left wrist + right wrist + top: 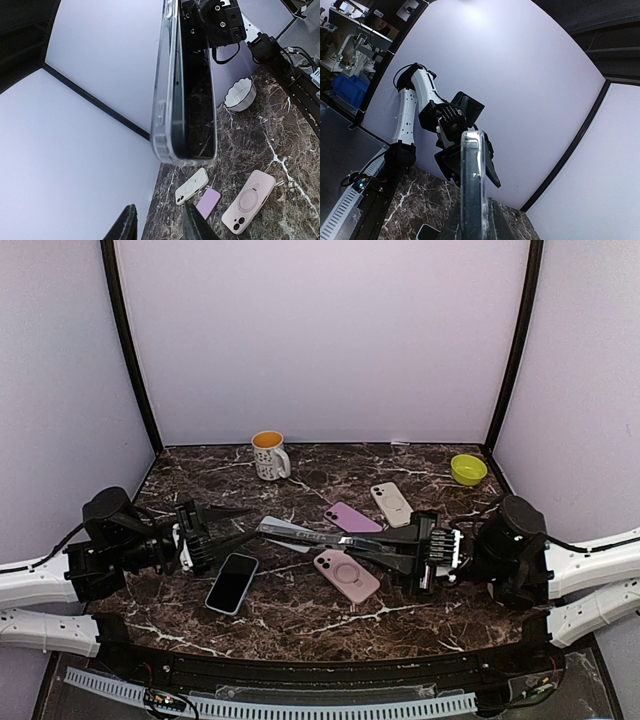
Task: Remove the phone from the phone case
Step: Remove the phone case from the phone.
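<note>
A dark phone [305, 534] in a clear phone case [161, 105] hangs level above the middle of the table. My right gripper [372, 544] is shut on its right end. In the right wrist view the cased phone [472, 185] stands edge-on between my right gripper's [473, 222] fingers. My left gripper [246, 527] faces the phone's free left end with its jaws open. In the left wrist view both fingers [127, 226] sit short of that end, with nothing between them. The phone's dark screen [196, 100] shows beside the case's clear rim.
On the table lie a face-up phone [232, 582], a pink case [346, 574], a purple case [352, 517] and a cream case [391, 504]. A white mug [268, 454] stands at the back, a yellow-green bowl [467, 469] at the back right.
</note>
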Available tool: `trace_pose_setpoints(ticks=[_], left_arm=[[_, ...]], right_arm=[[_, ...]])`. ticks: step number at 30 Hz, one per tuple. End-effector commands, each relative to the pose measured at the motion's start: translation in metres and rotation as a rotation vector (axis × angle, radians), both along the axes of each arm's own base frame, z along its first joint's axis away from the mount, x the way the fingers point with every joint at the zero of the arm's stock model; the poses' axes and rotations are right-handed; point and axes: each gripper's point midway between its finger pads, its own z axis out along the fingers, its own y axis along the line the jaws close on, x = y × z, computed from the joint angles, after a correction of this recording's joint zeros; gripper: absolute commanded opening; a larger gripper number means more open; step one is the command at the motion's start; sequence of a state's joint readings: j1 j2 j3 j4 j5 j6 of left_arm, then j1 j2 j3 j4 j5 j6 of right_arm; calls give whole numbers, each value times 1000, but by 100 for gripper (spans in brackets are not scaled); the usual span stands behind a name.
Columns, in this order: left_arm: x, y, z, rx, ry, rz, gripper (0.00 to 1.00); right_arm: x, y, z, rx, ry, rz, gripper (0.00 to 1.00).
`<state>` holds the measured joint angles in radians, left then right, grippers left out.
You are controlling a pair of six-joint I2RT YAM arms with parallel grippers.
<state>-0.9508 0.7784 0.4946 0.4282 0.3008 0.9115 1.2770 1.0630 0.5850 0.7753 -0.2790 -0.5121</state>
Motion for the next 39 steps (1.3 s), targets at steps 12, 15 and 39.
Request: trace_pose_setpoints(ticks=[12, 15, 39], left_arm=[[-34, 0, 11, -53, 24, -182, 27], [-37, -1, 10, -45, 36, -201, 27], [-34, -6, -2, -6, 62, -202, 27]], right_arm=[[5, -5, 37, 147, -67, -61, 0], [5, -4, 37, 148, -70, -60, 0], [-14, 2, 40, 156, -64, 70, 0]])
